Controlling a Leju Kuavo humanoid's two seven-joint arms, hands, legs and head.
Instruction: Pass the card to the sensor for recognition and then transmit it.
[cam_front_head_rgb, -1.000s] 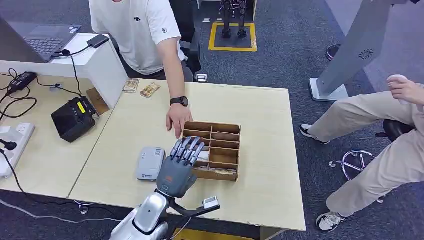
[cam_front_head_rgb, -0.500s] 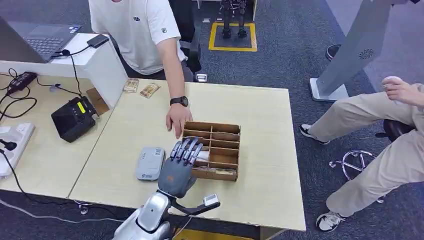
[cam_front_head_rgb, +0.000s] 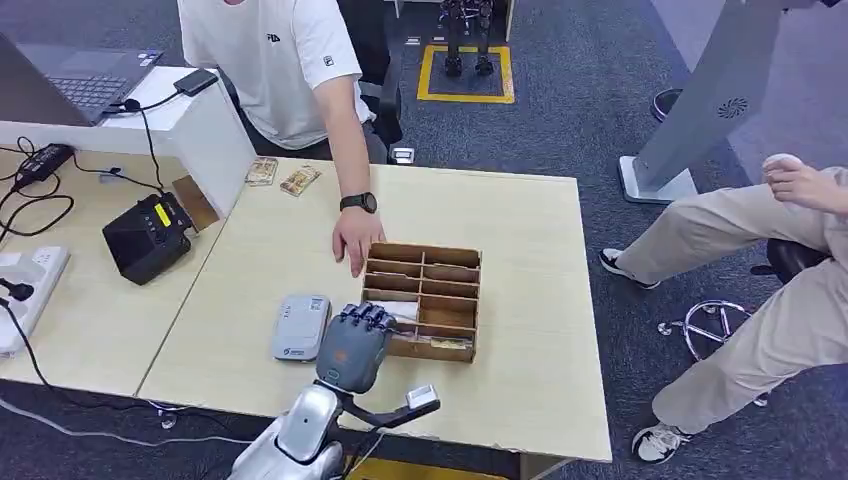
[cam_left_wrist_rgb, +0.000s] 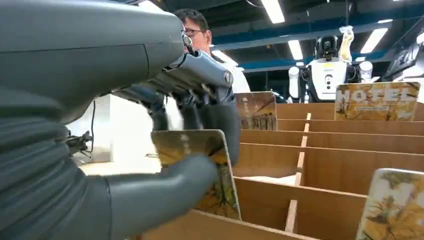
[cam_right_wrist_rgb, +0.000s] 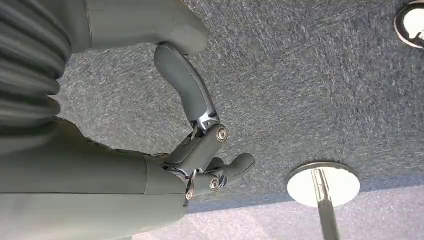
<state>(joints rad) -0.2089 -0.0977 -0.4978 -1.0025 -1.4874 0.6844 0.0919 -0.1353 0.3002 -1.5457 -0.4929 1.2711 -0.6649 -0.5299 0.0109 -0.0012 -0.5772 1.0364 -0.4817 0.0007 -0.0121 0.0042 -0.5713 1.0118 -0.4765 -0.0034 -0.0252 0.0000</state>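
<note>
The left hand (cam_front_head_rgb: 354, 345) is down at the wooden divider box (cam_front_head_rgb: 452, 296), which sits near the middle of the desk (cam_front_head_rgb: 520, 230), a little toward the near edge. Its fingers are curled over the box's near-left compartment. In the left wrist view the hand (cam_left_wrist_rgb: 165, 130) has a card (cam_left_wrist_rgb: 200, 165) pinched between the thick grey thumb and the darker fingers (cam_left_wrist_rgb: 220, 120). The card stands upright in that near compartment, its golden printed face toward the camera, its lower edge down behind the box's front wall.

More cards stand in the box: one at the far side reads HOTEL (cam_left_wrist_rgb: 376, 101), another beside it (cam_left_wrist_rgb: 256, 111), and one in the neighbouring near compartment (cam_left_wrist_rgb: 392, 205).

Just left of the box, flat on the desk, lies the grey sensor (cam_front_head_rgb: 301, 326), close beside the left hand. A person in a white shirt (cam_front_head_rgb: 270, 60) across the desk rests a hand (cam_front_head_rgb: 354, 238) at the box's far-left corner. Near the far-left corner of the desk lie two small packets (cam_front_head_rgb: 282, 176). A black device (cam_front_head_rgb: 150, 236) sits on the adjoining desk to the left.

The right hand (cam_right_wrist_rgb: 200, 145) hangs over the grey carpet, fingers loosely bent and apart, holding nothing.
</note>
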